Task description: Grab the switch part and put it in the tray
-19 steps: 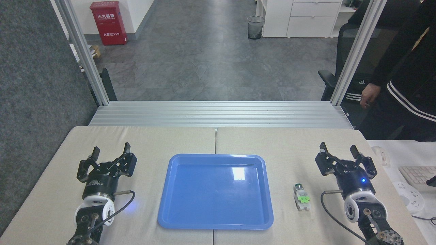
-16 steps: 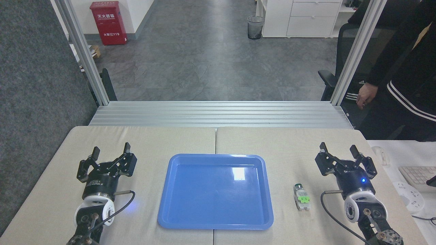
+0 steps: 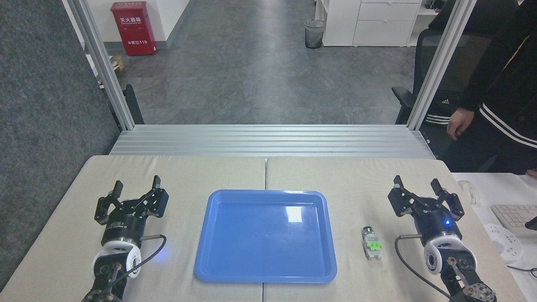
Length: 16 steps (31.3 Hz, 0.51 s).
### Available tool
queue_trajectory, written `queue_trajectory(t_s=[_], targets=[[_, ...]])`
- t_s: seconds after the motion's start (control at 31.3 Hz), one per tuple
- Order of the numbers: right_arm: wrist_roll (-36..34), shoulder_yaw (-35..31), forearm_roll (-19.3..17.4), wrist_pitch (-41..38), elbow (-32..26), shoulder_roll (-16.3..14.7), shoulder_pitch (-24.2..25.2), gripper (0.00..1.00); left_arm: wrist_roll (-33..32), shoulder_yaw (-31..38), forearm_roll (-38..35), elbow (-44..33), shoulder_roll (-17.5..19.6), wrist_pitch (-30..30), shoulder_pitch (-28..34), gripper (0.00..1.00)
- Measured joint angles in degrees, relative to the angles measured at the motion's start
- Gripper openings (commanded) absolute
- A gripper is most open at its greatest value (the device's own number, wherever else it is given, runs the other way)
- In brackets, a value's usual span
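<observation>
The switch part point(image 3: 371, 243), a small white block with a green middle and a dark silver-rimmed cap at its far end, lies on the beige table to the right of the tray. The blue tray point(image 3: 266, 235) sits in the middle of the table with nothing in it. My right gripper point(image 3: 416, 183) is held open above the table, right of the switch part and a little beyond it, apart from it. My left gripper point(image 3: 137, 185) is held open above the table at the left of the tray, holding nothing.
A person in dark clothes point(image 3: 499, 96) stands at the right, beyond the table, one hand point(image 3: 459, 123) hanging. A keyboard point(image 3: 514, 218) and white items lie on a side desk at the right. Aluminium rails point(image 3: 268, 140) border the table's far edge.
The person's hand at the right has shifted slightly. Both arms, the switch part and the tray have not moved.
</observation>
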Motion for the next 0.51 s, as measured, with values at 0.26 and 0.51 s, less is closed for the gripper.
queue_trajectory(t_s=[0.26, 0.51], targets=[[0.08, 0.0, 0.0, 0.0, 0.0, 0.01, 0.02, 0.97, 0.0, 0.0, 0.0, 0.0, 0.0, 0.0, -0.02, 1.0], [0.08, 0.0, 0.0, 0.0, 0.0, 0.12, 0.06, 0.97, 0.0, 0.0, 0.04, 0.01, 0.0, 0.0, -0.06, 1.0]])
